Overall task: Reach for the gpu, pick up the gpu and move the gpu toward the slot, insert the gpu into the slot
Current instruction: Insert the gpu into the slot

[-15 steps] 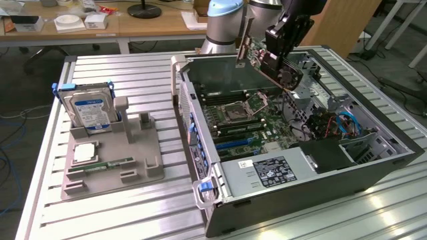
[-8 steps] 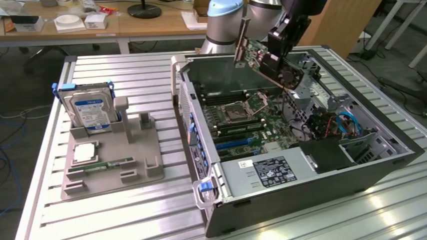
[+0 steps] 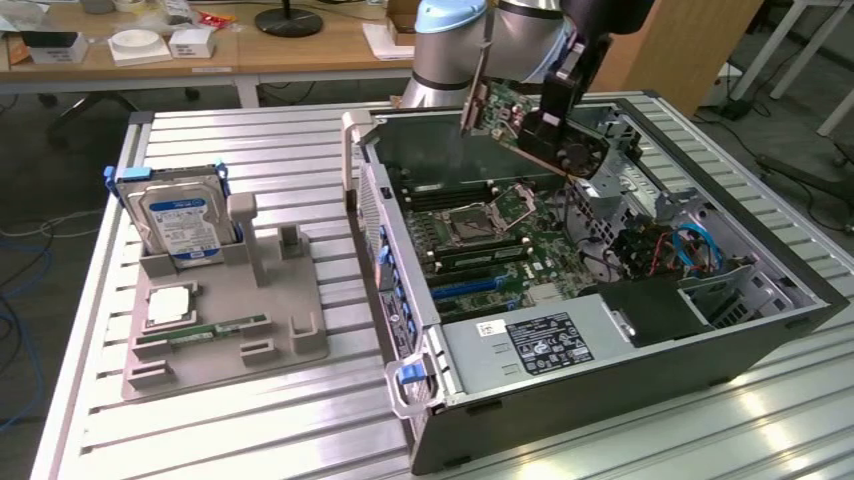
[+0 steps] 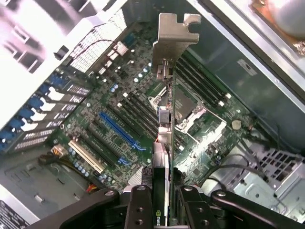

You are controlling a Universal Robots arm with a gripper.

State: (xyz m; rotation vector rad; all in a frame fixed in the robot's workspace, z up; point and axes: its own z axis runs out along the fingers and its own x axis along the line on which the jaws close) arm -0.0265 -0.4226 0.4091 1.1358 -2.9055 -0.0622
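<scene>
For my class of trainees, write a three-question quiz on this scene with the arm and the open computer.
1. True or false: the gpu is seated in the slot.
2. Fill in: the hard drive stands outside the computer ____.
3. The gripper holds: A the gpu, B the hard drive, C nothing.
Key: 1 false; 2 case; 3 A.

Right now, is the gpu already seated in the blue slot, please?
No, the gpu hangs in the air above the motherboard, well apart from the blue slot.
</scene>
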